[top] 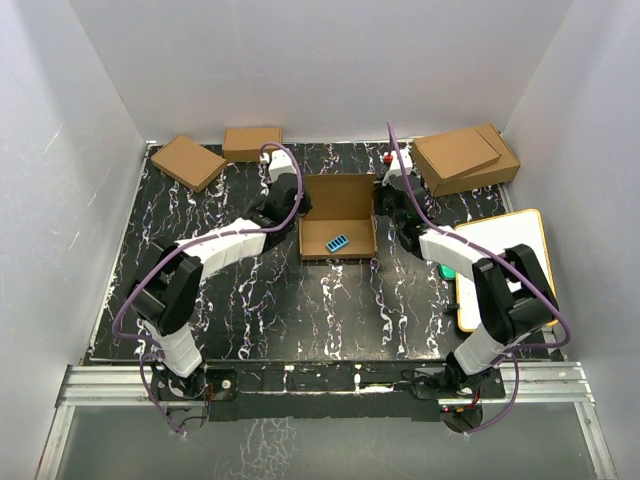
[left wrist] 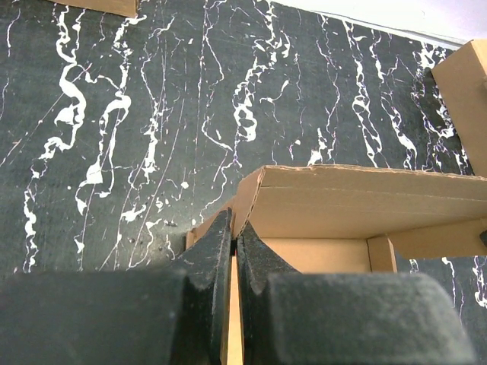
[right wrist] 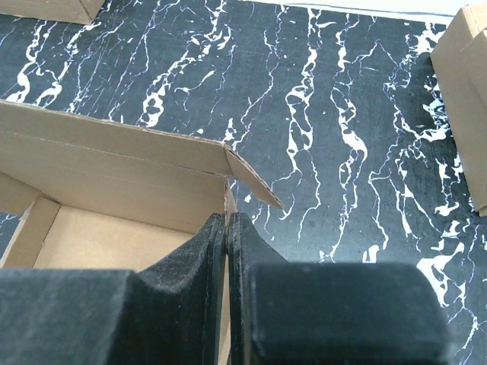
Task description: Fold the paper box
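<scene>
While the paper box [top: 345,205] sits open on the black marbled table [top: 260,300], the left gripper [left wrist: 234,228] and right gripper [right wrist: 227,224] each pinch an opposite side wall.

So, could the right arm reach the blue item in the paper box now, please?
Probably not: the right end effector is shut on a wall of the paper box, though the blue item lies uncovered.

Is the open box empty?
No, a small blue object lies on the floor of the box.
</scene>
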`<state>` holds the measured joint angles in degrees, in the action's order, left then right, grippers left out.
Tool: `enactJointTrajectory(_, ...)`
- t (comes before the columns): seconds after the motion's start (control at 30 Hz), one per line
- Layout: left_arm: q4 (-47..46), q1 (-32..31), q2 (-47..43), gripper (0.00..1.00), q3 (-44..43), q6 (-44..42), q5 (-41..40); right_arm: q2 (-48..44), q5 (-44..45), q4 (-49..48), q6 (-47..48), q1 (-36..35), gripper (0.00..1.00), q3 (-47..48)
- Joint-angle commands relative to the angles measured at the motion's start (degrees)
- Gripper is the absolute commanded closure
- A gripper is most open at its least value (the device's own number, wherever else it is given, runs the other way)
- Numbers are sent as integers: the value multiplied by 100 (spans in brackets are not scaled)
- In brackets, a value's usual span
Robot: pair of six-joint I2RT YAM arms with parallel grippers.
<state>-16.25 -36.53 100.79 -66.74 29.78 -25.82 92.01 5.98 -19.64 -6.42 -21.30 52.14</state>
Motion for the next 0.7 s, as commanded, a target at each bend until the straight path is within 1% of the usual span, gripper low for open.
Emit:
enactJointTrajectory(0.0,-141,-207,-484,100,329,192,227,-244,-124,-267,-377,-352,92,-134)
enactJointTrajectory(0.23,-312,-273,-790,100,815,244,218,-474,329,-310,-669,-597,91,-385)
enactJointTrajectory(0.37,-433,-322,-918,100,1062,288,209,-541,396,-298,-749,-661,91,-514)
enactJointTrajectory(0.67,-458,-419,-1021,100,1214,315,175,-647,621,-4,-1016,-731,88,-521)
